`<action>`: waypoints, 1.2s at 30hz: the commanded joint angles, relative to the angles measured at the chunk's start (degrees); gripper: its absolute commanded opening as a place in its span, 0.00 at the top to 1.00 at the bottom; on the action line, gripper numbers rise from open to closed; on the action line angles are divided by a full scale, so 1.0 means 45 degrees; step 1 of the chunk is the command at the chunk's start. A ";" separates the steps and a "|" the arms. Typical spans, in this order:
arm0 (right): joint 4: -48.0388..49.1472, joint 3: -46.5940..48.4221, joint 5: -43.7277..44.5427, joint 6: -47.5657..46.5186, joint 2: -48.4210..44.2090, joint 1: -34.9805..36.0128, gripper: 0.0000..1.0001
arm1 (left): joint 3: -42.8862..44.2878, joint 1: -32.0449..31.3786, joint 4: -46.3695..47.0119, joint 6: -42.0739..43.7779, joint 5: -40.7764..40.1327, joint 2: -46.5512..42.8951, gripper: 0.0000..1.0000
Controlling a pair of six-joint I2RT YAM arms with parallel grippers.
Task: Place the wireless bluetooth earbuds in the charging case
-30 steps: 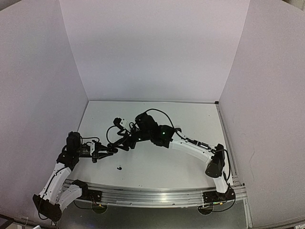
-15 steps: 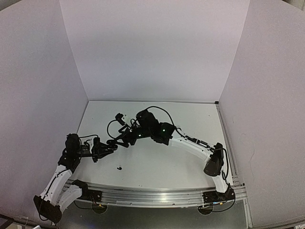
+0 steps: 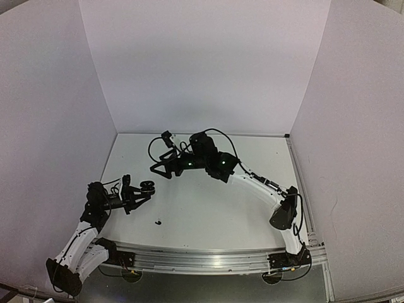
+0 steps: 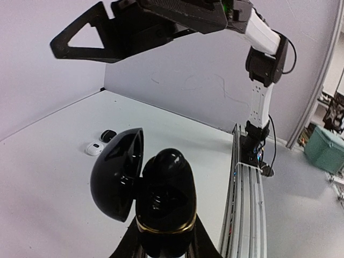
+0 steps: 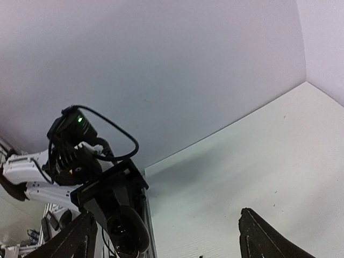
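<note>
My left gripper (image 4: 164,239) is shut on an open black charging case (image 4: 164,201), gripping its lower body; the lid (image 4: 115,180) hangs open to the left. The dark glossy inside does not show whether an earbud sits in it. From above, the case (image 3: 148,187) is at the left gripper (image 3: 140,191), just above the table. My right gripper (image 3: 161,168) hovers behind and above it, open and empty; its fingers (image 4: 80,43) cross the top of the left wrist view. One tiny black earbud (image 3: 158,221) lies on the table near the front.
A small white case (image 4: 94,149) and a small black case (image 4: 108,134) lie side by side on the white table (image 4: 48,161). White walls enclose the table on three sides. The metal rail (image 3: 202,259) with both arm bases runs along the front edge.
My right gripper has lifted up and back, away from the case in the left gripper, and its jaws have spread wider. The left arm shifted slightly, still holding the case.
</note>
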 commanded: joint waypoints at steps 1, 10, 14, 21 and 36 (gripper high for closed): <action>0.0599 -0.0383 0.2551 0.2234 -0.0599 -0.0254 0.17 | -0.0273 -0.0025 0.1355 -0.2457 -0.1859 -0.0365 1.00; -0.0519 -0.2406 0.6301 0.5293 0.0548 0.0371 0.35 | -0.0072 0.0114 -0.1252 -0.1965 -0.6590 -0.1518 1.00; -0.2005 -0.0430 0.7507 0.3165 0.2463 0.1602 0.35 | -0.0022 0.0127 -0.2234 -0.1364 -0.7850 -0.1960 1.00; -0.2017 -0.0244 0.4886 -0.0720 0.4243 0.2758 0.38 | -0.0209 0.0126 -0.2316 -0.1246 -0.8643 -0.2226 1.00; -0.1338 -0.1077 0.4005 -0.1383 0.5299 0.2760 0.57 | -0.0308 0.0155 -0.2373 -0.0980 -0.8303 -0.2328 1.00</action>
